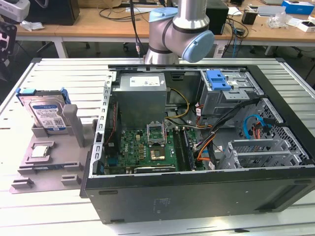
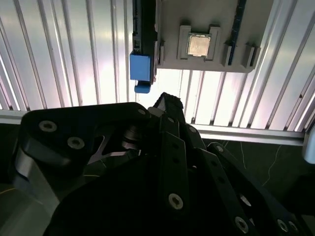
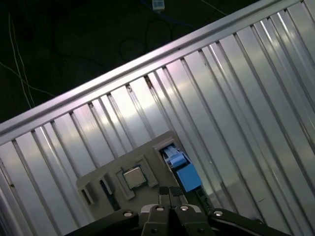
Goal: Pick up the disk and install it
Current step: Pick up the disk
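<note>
Gripper [image 3: 170,192] closed and empty, poised over the disk [image 1: 47,110].

The fingers [image 3: 164,195] are seen pressed together in both wrist views, and nothing is clamped between them. The disk is stood on edge in a grey holder [image 1: 49,164] below the tool and apart from it. Its blue bracket [image 2: 140,69] is seen just beyond the fingertips. A CPU chip [image 2: 198,45] is seated in the same holder beside the disk. An open computer case [image 1: 197,196] is set next to the holder on the ribbed metal table [image 1: 54,78].

Wooden desks [image 1: 93,23], dark floor [image 1: 83,49], ribbed metal table [image 1: 54,73]
</note>
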